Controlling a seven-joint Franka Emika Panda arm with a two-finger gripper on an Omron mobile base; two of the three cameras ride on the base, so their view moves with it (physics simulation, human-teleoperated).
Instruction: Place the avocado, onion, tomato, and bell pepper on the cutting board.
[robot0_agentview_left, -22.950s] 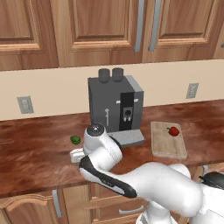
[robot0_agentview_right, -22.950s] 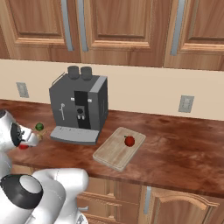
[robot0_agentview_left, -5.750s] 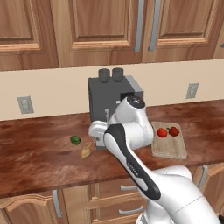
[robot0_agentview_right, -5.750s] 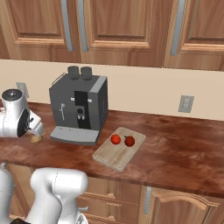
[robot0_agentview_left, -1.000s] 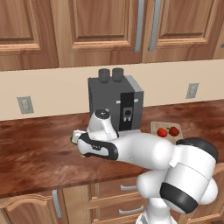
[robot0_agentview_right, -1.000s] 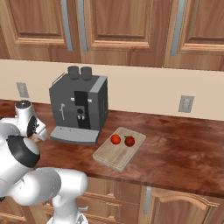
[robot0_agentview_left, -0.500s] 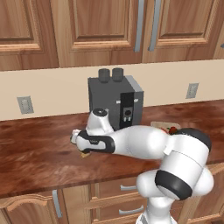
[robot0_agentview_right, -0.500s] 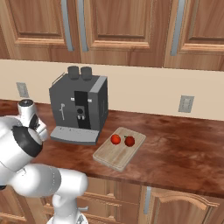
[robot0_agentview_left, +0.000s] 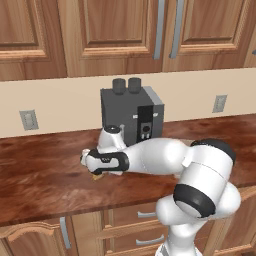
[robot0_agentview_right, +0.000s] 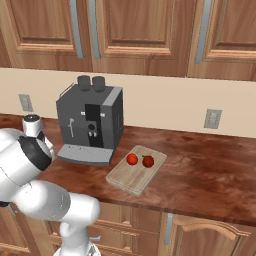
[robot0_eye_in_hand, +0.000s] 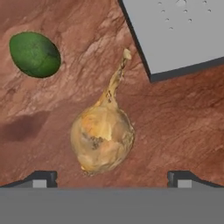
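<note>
Gripper (robot0_eye_in_hand: 109, 177) poised above the onion (robot0_eye_in_hand: 103, 139), fingers spread fully and holding nothing, so the bulb lies centred between the two tips for a straight descent. The onion rests on the counter (robot0_eye_in_hand: 183, 118) left of the coffee machine (robot0_agentview_left: 131, 113), its stalk pointing toward the machine's grey tray (robot0_eye_in_hand: 175, 30); the avocado (robot0_eye_in_hand: 34, 54) lies near it. The tomato (robot0_agentview_right: 132, 159) and bell pepper (robot0_agentview_right: 148, 161) already sit together on the cutting board (robot0_agentview_right: 131, 178), right of the machine.

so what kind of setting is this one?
A rendered home kitchen, by the look of it: wooden wall cabinets above a dark reddish-brown counter, a grey coffee machine against the backsplash, and a cutting board carrying a tomato and bell pepper.
</note>
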